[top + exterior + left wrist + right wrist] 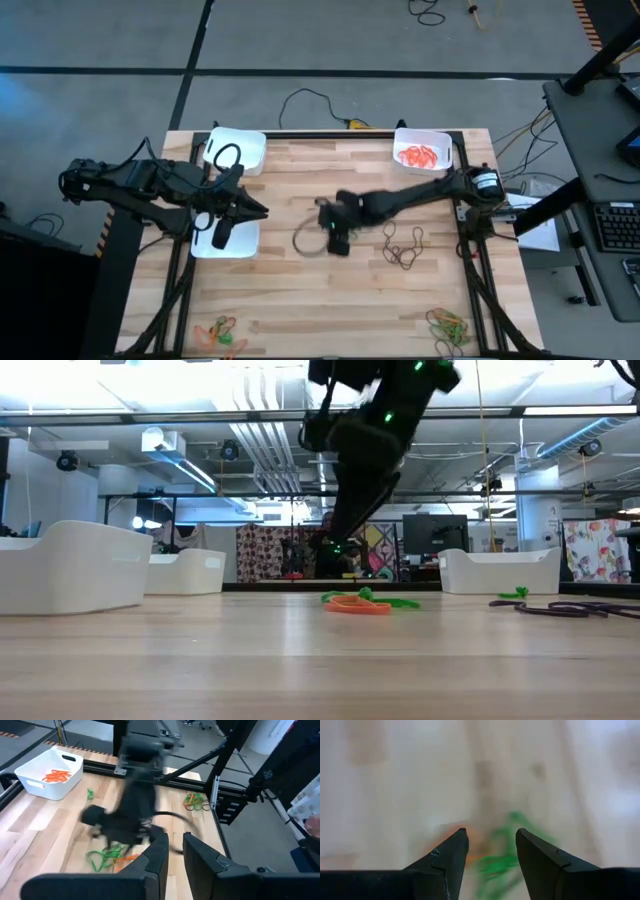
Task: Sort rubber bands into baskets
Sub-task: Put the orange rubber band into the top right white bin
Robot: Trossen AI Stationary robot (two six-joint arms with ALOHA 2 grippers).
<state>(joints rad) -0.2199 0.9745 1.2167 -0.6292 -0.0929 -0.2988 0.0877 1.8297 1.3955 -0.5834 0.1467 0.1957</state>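
Observation:
Three white baskets stand on the wooden table: far left (236, 150), near left (226, 240), and far right (423, 152) holding orange bands. Green and orange rubber bands (360, 602) lie flat at the table's middle, and they also show in the left wrist view (109, 857). My right gripper (325, 232) hovers over them, open and empty, with its fingertips (455, 850) on either side of them in the right wrist view. My left gripper (258, 210) is over the near left basket, open by a narrow gap (175, 855) and empty.
Dark bands (404, 247) lie right of the middle. Mixed piles of bands lie at the near left (222, 332) and near right (450, 325) edges. A cable loop (308, 240) hangs beside my right gripper. Black frame rails run along the table's sides.

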